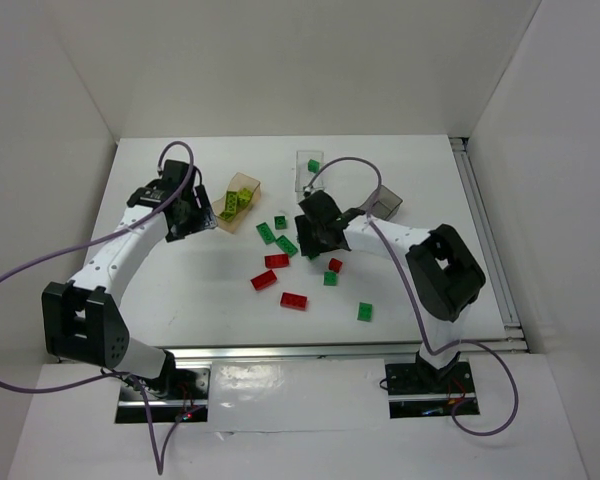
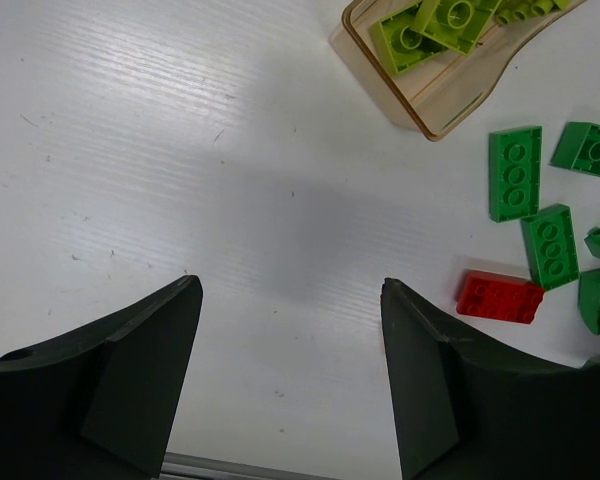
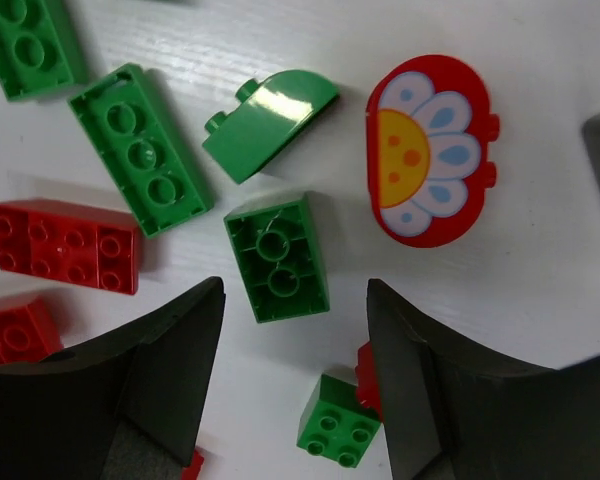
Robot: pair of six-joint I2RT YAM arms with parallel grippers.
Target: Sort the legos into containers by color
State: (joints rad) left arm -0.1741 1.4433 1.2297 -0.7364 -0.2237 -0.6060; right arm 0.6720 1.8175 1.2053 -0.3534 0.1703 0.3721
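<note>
Green lego [image 3: 277, 258] | lying inside gap of right end effector [image 3: 293, 285] | jaws released, ungripped

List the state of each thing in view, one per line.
left pincer: open, empty, over bare table.
right pincer: open, empty, over a green brick.
orange-tan container: holds yellow-green legos.
clear container: holds one green lego.
grey container: looks empty.
loose legos: red and green, unsorted on the table.
</note>
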